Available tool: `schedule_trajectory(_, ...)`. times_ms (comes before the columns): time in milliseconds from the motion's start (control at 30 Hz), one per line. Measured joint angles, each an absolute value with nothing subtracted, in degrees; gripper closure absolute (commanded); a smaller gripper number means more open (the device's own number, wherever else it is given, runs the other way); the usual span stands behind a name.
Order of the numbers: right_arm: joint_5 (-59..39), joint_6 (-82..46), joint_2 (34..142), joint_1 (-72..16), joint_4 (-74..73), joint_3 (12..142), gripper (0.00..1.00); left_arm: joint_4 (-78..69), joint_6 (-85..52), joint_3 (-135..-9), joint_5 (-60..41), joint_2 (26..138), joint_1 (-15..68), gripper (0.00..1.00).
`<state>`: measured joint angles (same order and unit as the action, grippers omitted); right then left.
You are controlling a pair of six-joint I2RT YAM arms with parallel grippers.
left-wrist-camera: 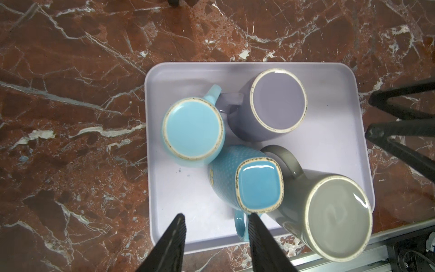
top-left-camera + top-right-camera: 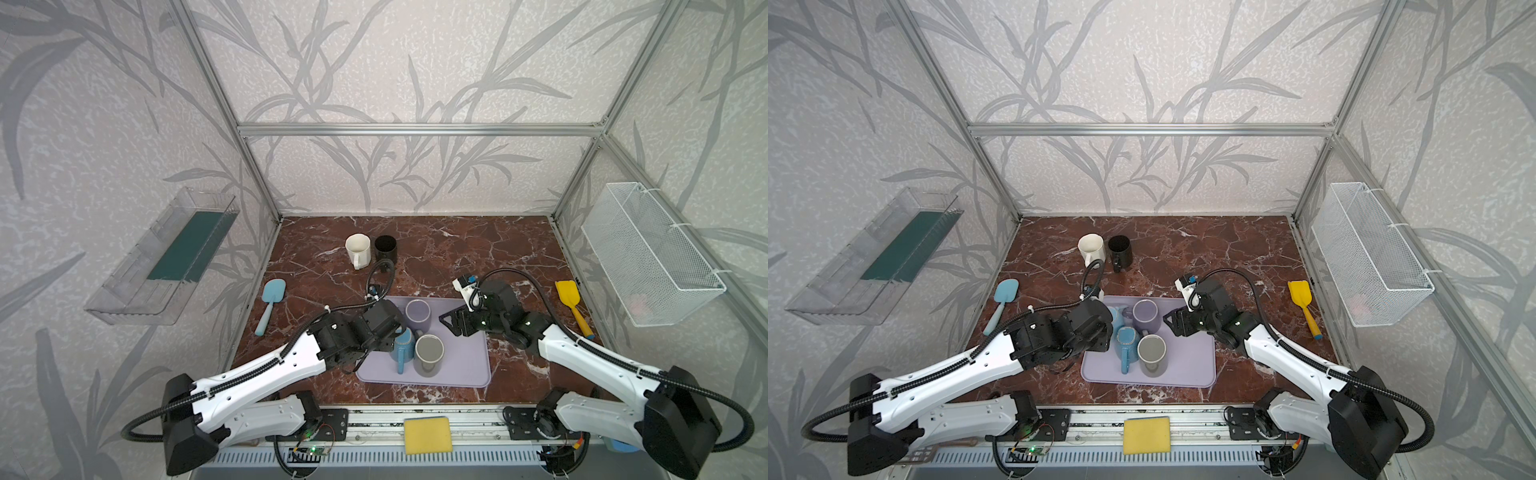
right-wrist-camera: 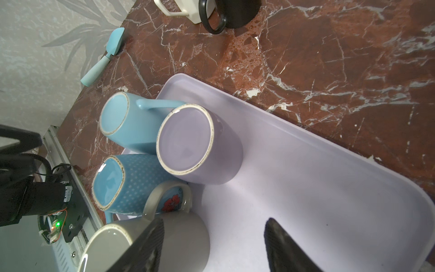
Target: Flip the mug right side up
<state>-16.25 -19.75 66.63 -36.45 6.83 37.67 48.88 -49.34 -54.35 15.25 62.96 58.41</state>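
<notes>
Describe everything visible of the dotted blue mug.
The dotted blue mug stands upside down on the lavender tray, with its squarish glossy base up, ringed by a bare speckled edge. It looks like glazed ceramic with fine raised dots and a red flower on one side. Its blue handle points toward the table's front edge. It sits tight between the light blue mug and the grey mug; actual contact cannot be told.

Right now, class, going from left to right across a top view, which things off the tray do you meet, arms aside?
Clear wall shelf → blue spatula → white mug → black mug → yellow sponge → yellow spatula → wire basket.
</notes>
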Motion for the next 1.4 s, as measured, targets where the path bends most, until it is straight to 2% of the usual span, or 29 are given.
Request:
schedule_trajectory(333,-15.1,-19.7,66.3,-36.4,7.5,37.7,0.32,44.8,-52.7,-54.3,11.5,72.9,62.9,0.54)
schedule_trajectory(800,-14.1,-19.7,64.5,-36.2,8.5,37.7,0.32,43.0,-54.7,-53.6,8.4,78.0,63.7,0.54)
schedule_trajectory(1133,-14.0,-19.7,64.5,-36.1,8.5,37.7,0.32,41.9,-55.8,-51.5,7.6,80.2,64.1,0.59)
schedule_trajectory(1400,-14.0,-19.7,64.5,-36.1,8.5,37.7,0.32,41.5,-56.1,-51.5,7.6,81.2,64.1,0.68)
